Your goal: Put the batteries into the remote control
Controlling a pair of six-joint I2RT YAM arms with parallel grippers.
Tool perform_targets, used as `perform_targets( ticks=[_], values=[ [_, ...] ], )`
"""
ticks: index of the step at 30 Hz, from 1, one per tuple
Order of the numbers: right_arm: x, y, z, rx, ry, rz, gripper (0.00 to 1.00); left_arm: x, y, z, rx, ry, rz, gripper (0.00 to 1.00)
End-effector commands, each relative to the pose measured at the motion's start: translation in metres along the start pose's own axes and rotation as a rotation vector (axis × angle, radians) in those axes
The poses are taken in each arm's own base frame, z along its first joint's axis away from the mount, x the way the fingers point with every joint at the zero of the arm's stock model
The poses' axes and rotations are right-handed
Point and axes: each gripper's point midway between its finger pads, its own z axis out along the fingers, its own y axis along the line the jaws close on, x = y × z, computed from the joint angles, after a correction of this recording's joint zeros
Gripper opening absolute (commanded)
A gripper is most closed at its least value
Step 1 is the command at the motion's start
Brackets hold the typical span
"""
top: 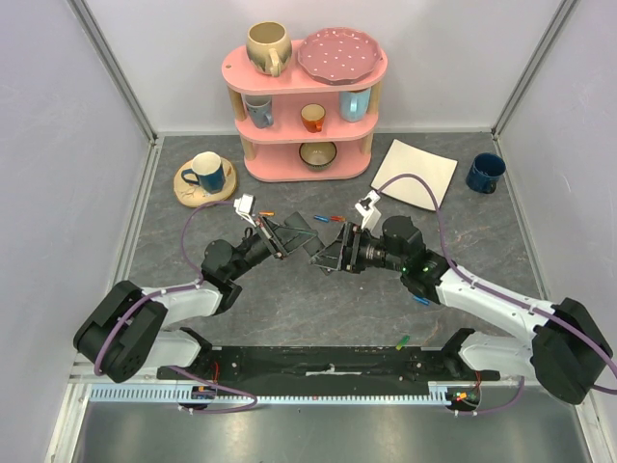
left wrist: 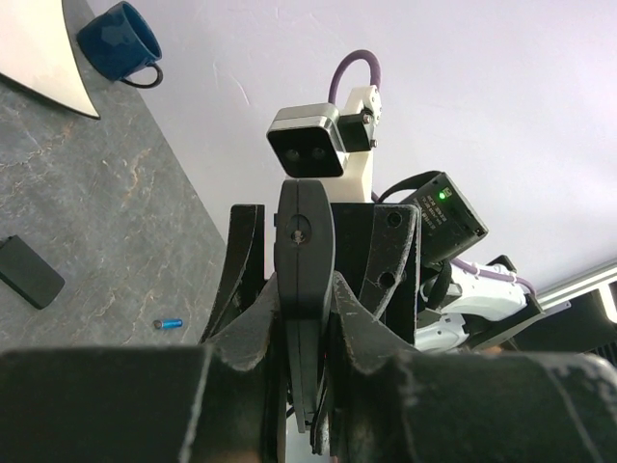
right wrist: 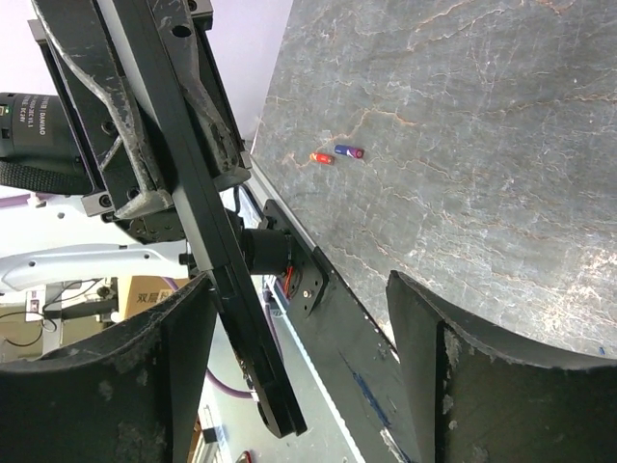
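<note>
- The left hand (left wrist: 307,376) is pressed together on the remote (left wrist: 304,280) and holds it off the desk (right wrist: 463,116), edge-on between the two arms.
- The right hand (right wrist: 304,289) is spread wide. The remote runs just beside one of its fingers (right wrist: 125,376), and nothing is gripped between them.
- No battery is in either hand. A red battery (right wrist: 321,157) and a blue battery (right wrist: 349,151) lie close together on the desk beyond the remote. Another blue one (left wrist: 170,324) shows in the left wrist view.
- A flat black piece (left wrist: 29,272) lies apart on the desk. It may be the remote's cover, though that cannot be told for sure.
- Step in hand, as a judgement: the remote is being held ready, and loading itself has not begun.
- The next move likely falls to the right hand: go down to one battery, pinch it across its slim body, and bring it to the compartment with the ends the correct way round. The left hand has to keep the remote steady.
- Whether the compartment is open and faces the right hand cannot be told from these views.
- Writing: no brand or label shows on the remote. Small white print on a motor housing (right wrist: 34,106) of the left arm is too fine to read.
</note>
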Motion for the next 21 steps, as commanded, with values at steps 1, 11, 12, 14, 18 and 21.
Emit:
perform_targets(
  ticks=[1,11,12,14,18,21],
  values=[
    [-0.009,0.021,-0.002,-0.032,0.007,-0.055,0.79,-0.018,-0.08,-0.01,0.343,-0.096,0.165,0.02],
    [-0.02,0.044,-0.011,-0.087,-0.019,-0.109,0.85,-0.016,-0.072,-0.009,0.323,-0.087,0.158,0.02],
    [-0.022,0.048,-0.014,-0.093,-0.026,-0.118,0.85,-0.015,-0.072,-0.009,0.322,-0.086,0.152,0.02],
    [-0.03,0.051,-0.021,-0.099,-0.054,-0.145,0.85,-0.015,-0.071,-0.01,0.321,-0.085,0.15,0.02],
    [-0.036,0.039,-0.031,-0.056,-0.073,-0.177,0.82,-0.016,-0.077,-0.012,0.334,-0.088,0.145,0.02],
    [-0.035,0.029,-0.035,-0.029,-0.065,-0.201,0.75,-0.015,-0.079,-0.013,0.341,-0.08,0.137,0.02]
  ],
)
